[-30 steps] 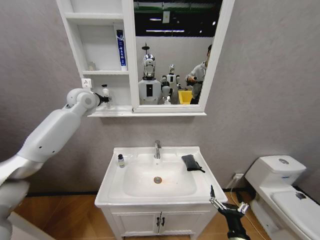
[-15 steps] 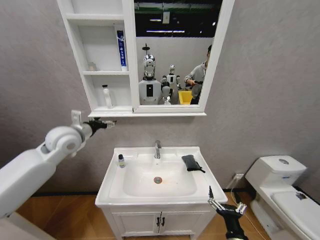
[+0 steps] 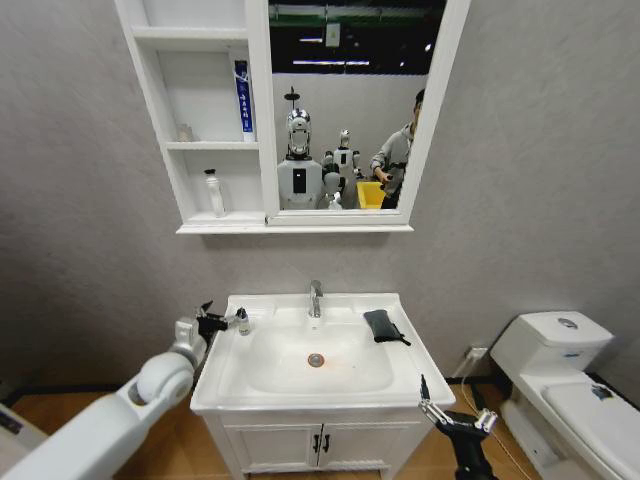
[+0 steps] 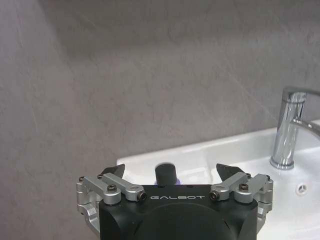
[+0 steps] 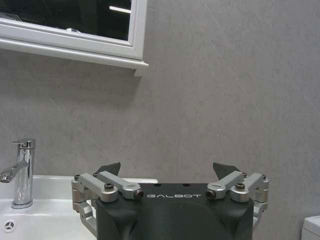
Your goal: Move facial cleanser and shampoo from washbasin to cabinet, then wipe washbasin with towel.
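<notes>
Down from the cabinet (image 3: pixel 200 120), your left gripper (image 3: pixel 212 320) now hangs at the washbasin's (image 3: pixel 310 400) left rear corner, fingers spread wide just short of the small dark-capped bottle (image 3: pixel 242 321) without touching it. You've got a white bottle (image 3: pixel 212 192) on the lowest shelf. Your right gripper (image 3: pixel 428 402) waits open by the front right corner; the towel (image 3: pixel 382 325) lies on the right rim.

Washbasin (image 3: pixel 225 385): small bottle (image 3: pixel 242 321), towel (image 3: pixel 382 325). Cabinet (image 3: pixel 190 190): white bottle (image 3: pixel 213 193).
</notes>
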Robot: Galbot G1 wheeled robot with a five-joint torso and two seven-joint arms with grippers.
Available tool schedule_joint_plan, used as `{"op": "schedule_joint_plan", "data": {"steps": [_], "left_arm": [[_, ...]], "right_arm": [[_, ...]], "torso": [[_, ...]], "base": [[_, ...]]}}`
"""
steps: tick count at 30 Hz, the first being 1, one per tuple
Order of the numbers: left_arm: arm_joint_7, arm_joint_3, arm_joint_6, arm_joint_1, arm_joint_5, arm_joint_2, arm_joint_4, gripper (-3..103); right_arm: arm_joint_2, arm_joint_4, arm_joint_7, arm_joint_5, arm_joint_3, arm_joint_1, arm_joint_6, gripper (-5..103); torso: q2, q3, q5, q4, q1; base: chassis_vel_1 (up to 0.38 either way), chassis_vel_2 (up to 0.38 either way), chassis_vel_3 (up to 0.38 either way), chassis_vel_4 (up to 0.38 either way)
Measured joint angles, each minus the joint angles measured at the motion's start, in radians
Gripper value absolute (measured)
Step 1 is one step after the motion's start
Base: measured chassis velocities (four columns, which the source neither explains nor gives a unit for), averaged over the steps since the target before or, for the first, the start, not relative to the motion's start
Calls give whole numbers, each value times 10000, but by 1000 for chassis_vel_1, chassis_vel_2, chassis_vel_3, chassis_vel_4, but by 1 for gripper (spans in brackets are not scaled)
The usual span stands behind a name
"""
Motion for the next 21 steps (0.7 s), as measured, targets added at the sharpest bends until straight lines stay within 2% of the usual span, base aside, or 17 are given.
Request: {"op": "schedule_joint_plan", "data": {"steps": [2,6,8,21], "left_arm": [[101,175,-19,-28,190,-519,528,100],[185,363,-60,-289,354,-956,1111,100],[248,555,-79,-655,453,-1475,1840,100],[1001,723,-644,-2196,1461,-2703,4517,100]], "right_arm": [[-34,23,21,25,14,-24,-7,100],[-48,12,26,25,16,-33,-23,100],[-61,6,27,20,14,-53,-41,100],[-55,4,62,13,162,-277,-68,100]], "torso": [[-1,0,0,0,0],[-1,0,1,-1,0],[-2,0,0,-2,1],[-3,1,0,-1,1]], "base": [[0,0,0,0],[0,0,0,0],[0,0,0,0],[0,0,0,0]]}}
